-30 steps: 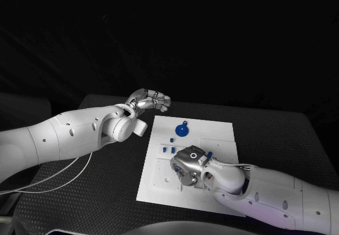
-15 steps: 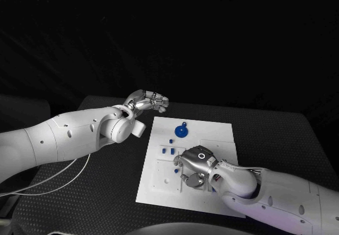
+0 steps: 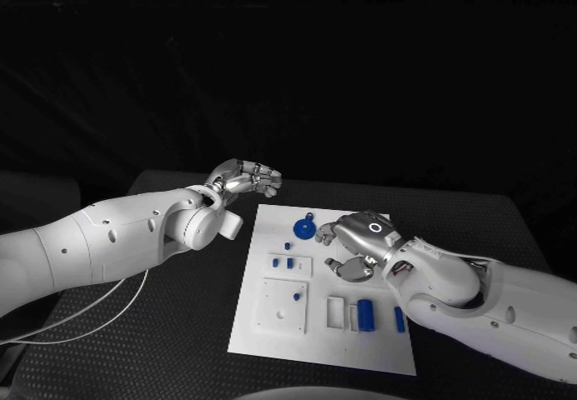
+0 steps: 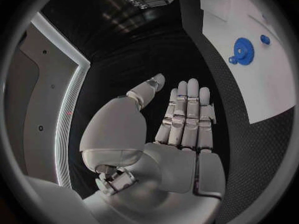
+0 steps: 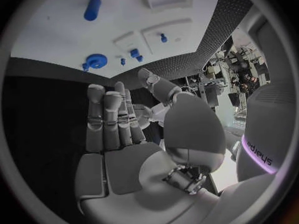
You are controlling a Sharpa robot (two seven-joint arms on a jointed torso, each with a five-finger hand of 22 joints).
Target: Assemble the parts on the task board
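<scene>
The white task board (image 3: 315,348) lies in the middle of the table. A blue gear (image 3: 307,223) sits near its far edge, small blue pegs (image 3: 283,262) stand left of centre, and two blue cylinders (image 3: 365,314) lie at the near right. My right hand (image 3: 356,242) hovers over the board's far right part, fingers partly curled and holding nothing. In the right wrist view, that hand (image 5: 115,129) shows a bare palm, with the gear (image 5: 95,61) and a cylinder (image 5: 92,8) beyond it. My left hand (image 3: 248,178) hangs beyond the board's far left corner. Its palm (image 4: 182,129) is bare too.
Black textured table (image 3: 157,333) surrounds the board on all sides. A white cable (image 3: 84,310) trails from the left arm over the table's left part. Raised white blocks (image 3: 286,305) with holes stand on the board's near left.
My right hand has lifted off the board's near middle and moved toward the far right. The two blue cylinders it covered now show. The left hand has stayed put.
</scene>
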